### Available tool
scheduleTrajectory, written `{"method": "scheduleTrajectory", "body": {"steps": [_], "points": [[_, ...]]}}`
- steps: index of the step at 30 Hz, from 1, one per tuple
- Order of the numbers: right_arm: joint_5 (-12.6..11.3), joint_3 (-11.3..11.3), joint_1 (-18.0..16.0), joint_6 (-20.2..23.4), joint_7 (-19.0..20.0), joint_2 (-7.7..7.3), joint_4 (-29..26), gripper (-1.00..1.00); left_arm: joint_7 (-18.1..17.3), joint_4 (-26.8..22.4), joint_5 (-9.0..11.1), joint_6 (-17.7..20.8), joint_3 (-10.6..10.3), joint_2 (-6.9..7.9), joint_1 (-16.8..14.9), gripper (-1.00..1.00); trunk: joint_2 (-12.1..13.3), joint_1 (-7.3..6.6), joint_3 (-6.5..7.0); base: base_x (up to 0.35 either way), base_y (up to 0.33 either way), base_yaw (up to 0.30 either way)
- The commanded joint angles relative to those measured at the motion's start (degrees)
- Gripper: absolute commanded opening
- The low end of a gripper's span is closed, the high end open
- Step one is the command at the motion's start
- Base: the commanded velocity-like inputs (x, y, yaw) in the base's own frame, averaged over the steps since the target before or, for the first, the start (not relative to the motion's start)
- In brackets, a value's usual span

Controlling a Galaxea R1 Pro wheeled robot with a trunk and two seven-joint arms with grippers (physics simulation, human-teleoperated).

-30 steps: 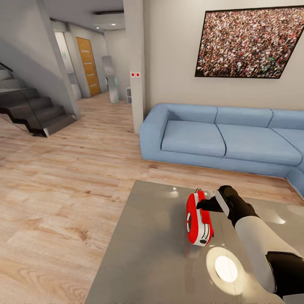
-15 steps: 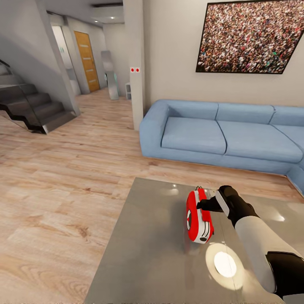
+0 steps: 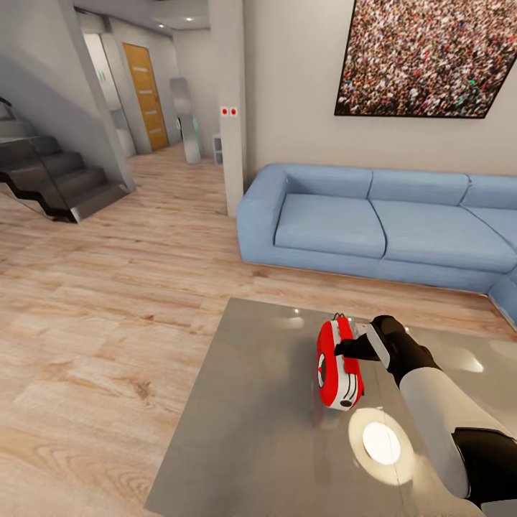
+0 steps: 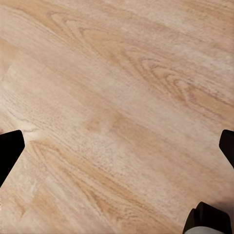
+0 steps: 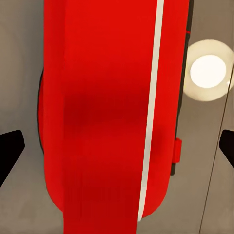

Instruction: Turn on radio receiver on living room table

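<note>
The red radio receiver [image 3: 332,368] with its white trim stands upright on the glossy grey table [image 3: 251,431] in the living room. My right gripper [image 3: 345,350] reaches in from the right, its dark fingertips against the radio's near side close to the top. In the right wrist view the radio [image 5: 112,122] sits very close, with the right gripper [image 5: 117,148] open and its fingertips [image 5: 9,151] spread wider than the radio's body. My left gripper [image 4: 117,146] hangs open over the bare wood floor [image 4: 117,97] with nothing between its fingers.
A blue sectional sofa [image 3: 359,222] runs behind the table under a framed crowd photo [image 3: 424,57]. Dark stairs [image 3: 50,179] rise at the far left, and a hallway with a wooden door [image 3: 143,93] lies beyond. Wood floor [image 3: 93,323] lies left of the table.
The whole head view has shifted a little, so the camera moved. The radio and my right arm have shifted slightly relative to each other.
</note>
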Motion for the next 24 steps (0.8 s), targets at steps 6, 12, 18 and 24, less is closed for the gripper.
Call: {"method": "scheduleTrajectory", "body": {"steps": [6,12,18,24], "points": [[0.08,-0.02,0.00,-0.05,-0.04,-0.01,0.00,1.00,-0.01,0.00,0.00,0.00,0.00,0.00,0.00,1.00,0.00,0.00,-0.04,0.000,0.000,0.000],[0.08,-0.02,0.00,-0.08,0.02,0.00,0.00,1.00,-0.01,0.00,0.00,-0.01,0.00,0.00,0.00,1.00,0.00,0.00,-0.05,0.000,0.000,0.000],[0.16,-0.02,0.01,-0.08,-0.01,0.00,0.00,1.00,-0.01,0.00,0.00,0.00,0.00,0.00,0.00,1.00,0.00,0.00,-0.05,0.000,0.000,0.000],[0.17,-0.02,0.00,-0.09,-0.05,-0.01,0.00,1.00,-0.01,0.00,0.00,0.00,0.00,0.00,0.00,1.00,0.00,0.00,-0.05,0.000,0.000,0.000]]}}
